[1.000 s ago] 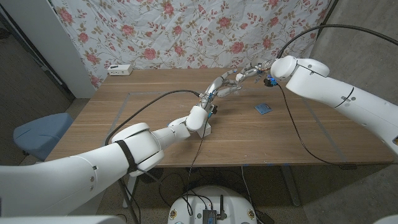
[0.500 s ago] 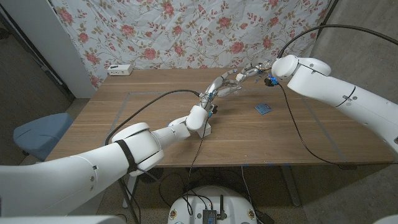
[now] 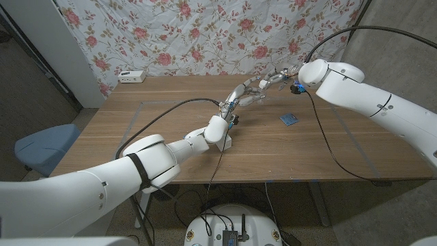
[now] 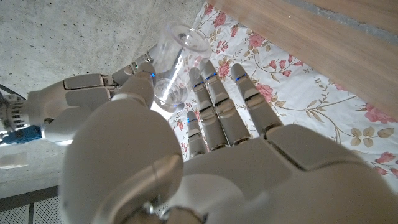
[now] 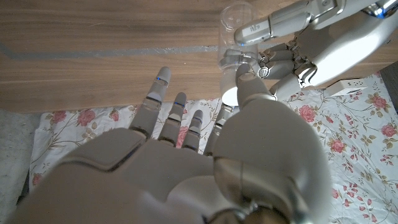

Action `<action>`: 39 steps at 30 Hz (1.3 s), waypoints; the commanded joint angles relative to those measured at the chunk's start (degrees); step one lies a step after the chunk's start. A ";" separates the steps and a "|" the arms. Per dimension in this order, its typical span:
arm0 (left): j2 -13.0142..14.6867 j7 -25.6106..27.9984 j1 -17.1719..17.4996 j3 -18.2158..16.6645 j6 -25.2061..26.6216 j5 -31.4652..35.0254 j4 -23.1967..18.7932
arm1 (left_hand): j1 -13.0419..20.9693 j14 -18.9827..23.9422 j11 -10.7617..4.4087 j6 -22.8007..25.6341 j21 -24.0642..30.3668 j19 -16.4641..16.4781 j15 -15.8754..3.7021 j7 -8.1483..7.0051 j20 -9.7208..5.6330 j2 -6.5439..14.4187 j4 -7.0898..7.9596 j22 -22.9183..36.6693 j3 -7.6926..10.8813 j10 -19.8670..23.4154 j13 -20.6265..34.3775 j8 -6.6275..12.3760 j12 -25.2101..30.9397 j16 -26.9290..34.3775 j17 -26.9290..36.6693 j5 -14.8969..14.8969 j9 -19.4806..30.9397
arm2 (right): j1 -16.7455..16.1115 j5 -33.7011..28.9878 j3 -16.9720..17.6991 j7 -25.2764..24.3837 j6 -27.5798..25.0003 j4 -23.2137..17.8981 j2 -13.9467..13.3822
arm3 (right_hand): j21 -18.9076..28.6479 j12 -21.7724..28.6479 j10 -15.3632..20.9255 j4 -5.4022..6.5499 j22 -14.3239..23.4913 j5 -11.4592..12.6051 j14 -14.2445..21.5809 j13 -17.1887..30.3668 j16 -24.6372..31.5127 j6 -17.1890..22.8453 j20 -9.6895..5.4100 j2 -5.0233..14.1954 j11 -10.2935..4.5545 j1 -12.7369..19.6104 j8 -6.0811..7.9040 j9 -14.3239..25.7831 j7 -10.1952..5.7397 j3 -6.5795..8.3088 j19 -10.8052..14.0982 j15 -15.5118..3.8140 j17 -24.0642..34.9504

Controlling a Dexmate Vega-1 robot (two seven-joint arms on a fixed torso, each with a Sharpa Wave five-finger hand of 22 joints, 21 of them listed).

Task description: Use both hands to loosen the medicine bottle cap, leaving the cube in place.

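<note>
From the head view I see both my arms reaching to the far middle of the wooden table [image 3: 171,137], where my left hand [image 3: 240,96] and my right hand [image 3: 273,78] meet above the tabletop, fingertips close together; the bottle between them is too small here to make out. A small blue cube [image 3: 289,119] lies on the table nearer to me, just to the right of the hands and apart from them. A white box [image 3: 132,76] sits at the far left edge by the flowered cloth [image 3: 205,34] hanging behind. In the left wrist view my left hand [image 4: 236,143] has its fingers stretched toward a clear medicine bottle [image 4: 174,68], thumb against its body, so it holds the bottle, while my right hand [image 4: 81,99] comes in from the other side with fingertips on the bottle's lower end. In the right wrist view my right hand [image 5: 205,143] pinches the bottle's white cap [image 5: 231,81] between thumb and a finger, its other fingers spread, and my left hand [image 5: 311,43] grips the clear bottle [image 5: 236,25] above the wood.
</note>
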 commanded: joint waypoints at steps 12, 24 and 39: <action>-0.14 -0.58 -0.21 0.01 0.96 -0.74 0.19 | 0.20 0.39 -3.23 0.17 -0.10 0.03 -4.74 -0.43 0.00 0.47 -0.01 0.32 0.33 2.94 0.22 -0.08 0.25 0.07 0.14 0.17 0.13 | -1.21 1.18 1.53 -1.12 0.42 -0.50 -0.22 | 0.26 0.48 1.00 0.66 0.26 -0.12 0.62 0.17 0.53 4.89 0.33 -0.75 0.46 -0.46 0.15 0.19 -1.87 -0.06 0.53 -0.06 0.18; 0.17 0.92 -0.27 0.37 0.02 -0.01 0.07 | 0.29 0.20 -3.09 0.13 -0.11 -0.04 -4.91 -0.44 -0.19 0.43 -0.09 0.32 0.34 2.84 0.23 -0.10 0.22 0.02 0.15 0.17 0.13 | -2.55 2.06 3.19 -2.90 -0.69 -2.02 -0.98 | 0.42 0.51 1.31 0.71 0.26 -0.18 0.87 0.16 0.66 5.18 0.40 -1.11 0.61 -0.79 0.06 0.17 -1.41 -0.31 0.97 0.02 0.19; 1.19 3.80 -0.04 0.25 -2.25 1.80 -0.34 | 0.43 0.34 -3.14 0.15 -0.08 0.06 -4.90 -0.41 -0.24 0.47 -0.14 0.31 0.29 2.96 0.23 -0.10 0.27 0.14 0.20 0.16 0.13 | -2.45 2.79 3.57 -4.98 -3.49 -3.60 -1.26 | 0.49 0.64 1.92 0.79 0.25 -0.24 1.32 0.16 0.88 6.16 0.23 -1.35 0.80 -1.19 0.26 0.14 -0.83 -0.59 1.22 0.14 0.19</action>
